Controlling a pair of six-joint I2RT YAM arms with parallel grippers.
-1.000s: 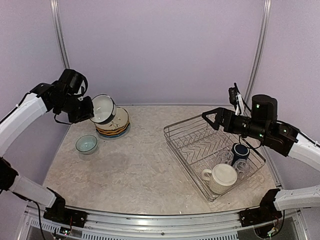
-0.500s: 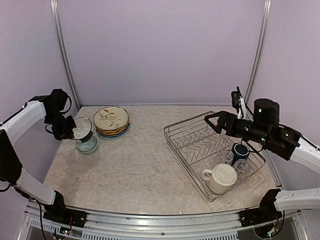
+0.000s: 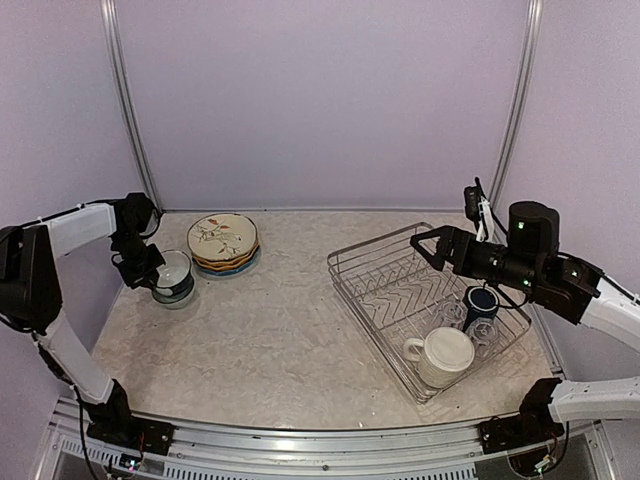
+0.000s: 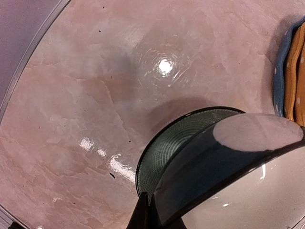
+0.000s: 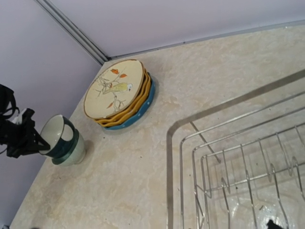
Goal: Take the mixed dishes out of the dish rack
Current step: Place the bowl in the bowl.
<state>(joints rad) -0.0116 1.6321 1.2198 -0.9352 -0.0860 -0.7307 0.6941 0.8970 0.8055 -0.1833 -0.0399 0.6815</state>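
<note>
My left gripper (image 3: 150, 276) is shut on the rim of a dark-blue bowl (image 3: 176, 272) with a white inside. The bowl rests tilted in a pale green bowl (image 3: 178, 296) at the table's left. In the left wrist view my fingers (image 4: 143, 214) pinch the dark-blue bowl (image 4: 224, 162) over the ribbed pale bowl (image 4: 164, 148). The cream floral, orange and blue dotted plates (image 3: 225, 242) are stacked behind. The dish rack (image 3: 372, 268) holds a navy mug (image 3: 481, 303), a large cream mug (image 3: 441, 354) and clear glasses (image 3: 452, 314). My right gripper (image 3: 424, 243) hovers open over the rack's far corner.
A metal frame rail runs along the table's left and back edges. The right wrist view shows the rack's wire corner (image 5: 171, 133), the plate stack (image 5: 119, 93) and the nested bowls (image 5: 62, 140) with bare table between them.
My left arm carried the dark-blue bowl from beside the plates leftward and down into the pale bowl. The right arm has barely moved.
</note>
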